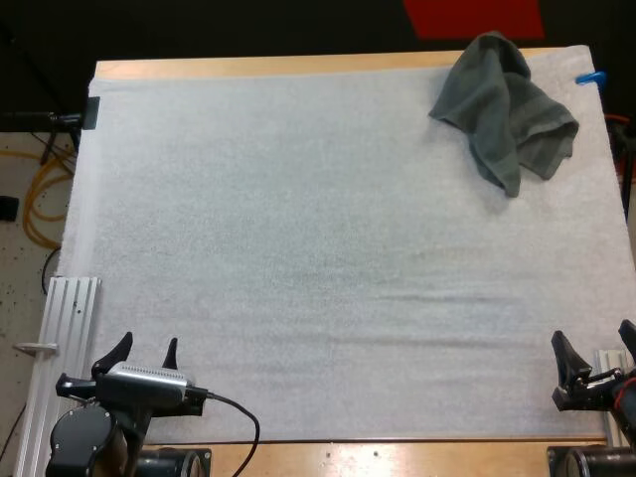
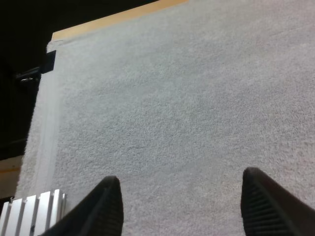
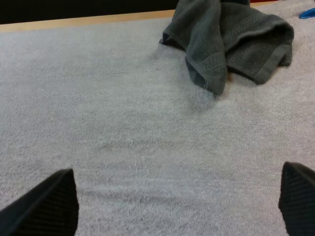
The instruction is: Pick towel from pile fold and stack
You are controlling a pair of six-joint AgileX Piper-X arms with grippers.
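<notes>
- The left gripper sat at the near left edge of the white mat, its fingers spread wide with nothing between them and only bare mat ahead of it.
- The right gripper sat at the near right edge, its fingers also set wide apart and empty.
- The wooden table showed as a strip along the near side, beyond the mat's edge.
- The crumpled towel lay on the mat's far right corner, well apart from both grippers and touching neither.
- From the right gripper the towel lay almost straight ahead, toward the far side. From the left gripper it lay across the whole mat on a diagonal. I judged the right arm the nearer, and the likelier one for the pick.
- The heap's long axis ran roughly far to near, leaning slightly. A folded tongue hung off its near end and pointed back toward the right gripper, which looked the easiest part to pinch.
- The pick had not yet been made.
</notes>
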